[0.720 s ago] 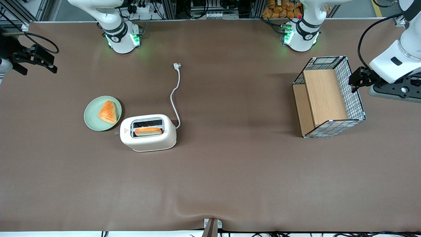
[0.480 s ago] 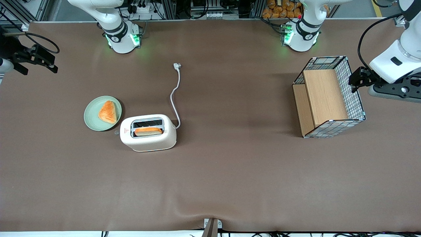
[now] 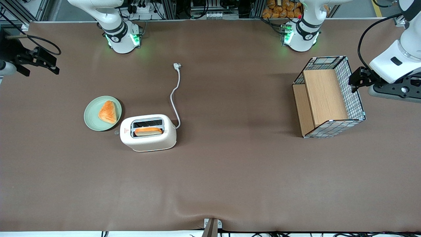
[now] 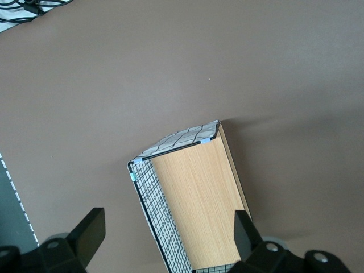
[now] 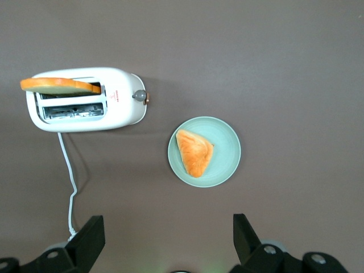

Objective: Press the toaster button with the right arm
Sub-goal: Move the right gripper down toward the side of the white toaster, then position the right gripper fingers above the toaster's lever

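Observation:
The cream-white toaster [image 3: 148, 133] stands on the brown table with a slice of toast [image 3: 148, 131] in the slot nearer the front camera. It also shows in the right wrist view [image 5: 85, 99]. The small grey toaster button [image 3: 116, 132] sticks out of its narrow end, beside the green plate; the right wrist view shows the button too [image 5: 139, 95]. My right gripper [image 3: 38, 64] hangs open and empty at the working arm's end of the table, farther from the front camera than the plate and well away from the toaster. In the right wrist view the gripper [image 5: 168, 230] has its fingers wide apart.
A green plate [image 3: 93, 122] with an orange pastry [image 3: 108, 112] lies beside the button end of the toaster; the right wrist view shows that plate as well [image 5: 227, 165]. The white cord [image 3: 174, 95] runs away from the camera to its plug [image 3: 177, 66]. A wire-and-wood basket [image 3: 329, 97] stands toward the parked arm's end.
The right gripper has hardly moved. The toaster, plate and basket have not moved.

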You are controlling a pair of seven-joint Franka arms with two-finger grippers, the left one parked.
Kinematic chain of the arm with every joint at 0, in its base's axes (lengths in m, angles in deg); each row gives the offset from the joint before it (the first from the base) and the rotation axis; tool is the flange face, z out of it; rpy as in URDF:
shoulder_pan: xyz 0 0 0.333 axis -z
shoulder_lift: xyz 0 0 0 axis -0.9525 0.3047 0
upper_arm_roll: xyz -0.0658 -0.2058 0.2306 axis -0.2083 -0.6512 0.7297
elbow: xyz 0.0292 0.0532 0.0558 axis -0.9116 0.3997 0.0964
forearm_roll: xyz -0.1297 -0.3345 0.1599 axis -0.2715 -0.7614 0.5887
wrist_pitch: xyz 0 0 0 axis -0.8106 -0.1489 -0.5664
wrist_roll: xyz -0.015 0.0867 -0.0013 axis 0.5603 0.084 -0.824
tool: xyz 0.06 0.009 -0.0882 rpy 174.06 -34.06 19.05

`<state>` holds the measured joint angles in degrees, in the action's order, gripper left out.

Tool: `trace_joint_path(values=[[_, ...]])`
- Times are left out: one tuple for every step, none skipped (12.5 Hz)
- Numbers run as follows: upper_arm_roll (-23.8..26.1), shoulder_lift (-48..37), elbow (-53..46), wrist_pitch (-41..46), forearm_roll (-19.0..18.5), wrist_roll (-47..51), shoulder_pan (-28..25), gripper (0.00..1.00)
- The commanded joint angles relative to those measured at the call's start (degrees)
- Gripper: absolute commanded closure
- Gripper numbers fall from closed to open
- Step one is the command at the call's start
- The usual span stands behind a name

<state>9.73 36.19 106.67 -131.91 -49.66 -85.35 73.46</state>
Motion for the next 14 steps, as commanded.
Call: trace_joint_path(values=[[-0.2,2.1,0.6,-1.2,1.6,1.3,-0.7,0.0],[-0.1,2.2,1.9,-2.9,1.7,1.3,-1.1,0.0],[-0.1,2.2,3.4,-4.5,1.7,1.3,-1.3,0.0],[-0.1,2.3,4.5,-6.0,1.7,1.4,-1.3,0.0],[0.0,3.1,4.9,-7.1,1.7,1.4,-1.3,0.0],[0.0,3.9,4.9,-7.8,1.7,1.4,-1.3,0.0],[0.0,4.8,5.2,-8.8,2.2,1.4,-1.4,0.0],[0.0,5.4,5.9,-10.3,3.1,1.2,-1.4,0.0],[0.0,5.8,7.1,-12.4,3.9,0.8,-1.4,0.0],[0.0,6.2,8.5,-14.6,4.7,0.7,-1.5,0.0],[0.0,6.7,9.6,-16.5,6.2,0.6,-1.5,0.06],[0.0,7.6,10.3,-18.0,8.7,0.6,-1.6,0.24],[0.0,8.9,10.6,-19.1,10.5,0.2,-1.7,0.42],[0.0,10.4,10.6,-20.2,11.7,-0.1,-2.1,0.65]])
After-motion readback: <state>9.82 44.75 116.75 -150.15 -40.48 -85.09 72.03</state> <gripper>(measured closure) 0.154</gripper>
